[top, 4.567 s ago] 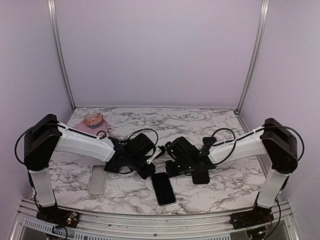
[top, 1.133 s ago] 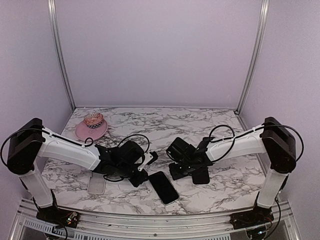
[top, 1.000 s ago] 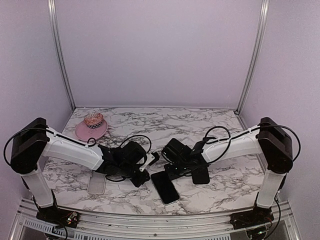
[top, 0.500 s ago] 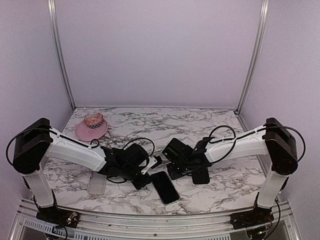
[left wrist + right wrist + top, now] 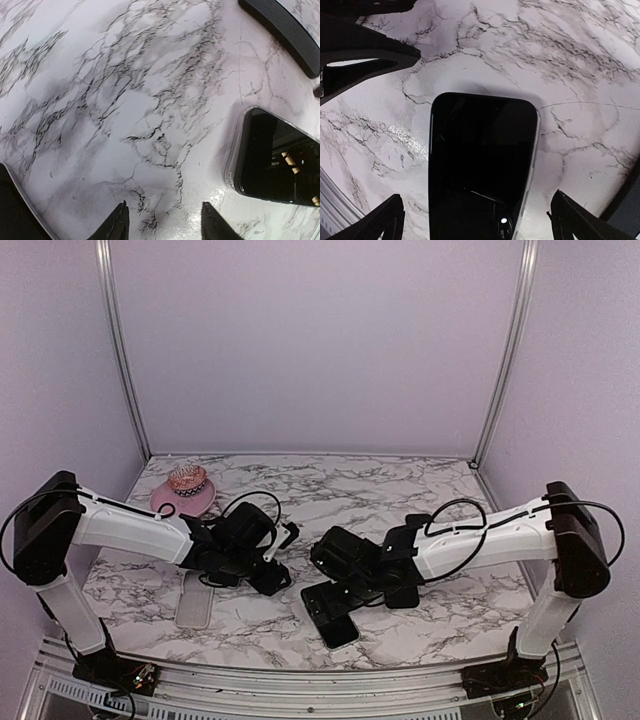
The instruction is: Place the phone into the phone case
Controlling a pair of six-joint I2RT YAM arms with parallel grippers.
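**Phone flat on marble, both hands released**

Overhead, the glossy black phone (image 5: 332, 615) lies screen up at lower centre of the veined marble tabletop (image 5: 400, 480), its long axis running near-to-far with the far end tipped left. Only the right wrist view shows the right hand (image 5: 480, 220) spread wide, clear of both long edges. The left hand (image 5: 165, 226) is half open and empty. Both arms reach low and inward. The clear oblong phone case (image 5: 192, 600) lies lower left.

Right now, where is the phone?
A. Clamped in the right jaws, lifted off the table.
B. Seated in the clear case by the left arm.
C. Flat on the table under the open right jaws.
C: the phone lies flat on the marble table with the right jaws wide open on either side of it; the clear phone case lies apart by the left arm.
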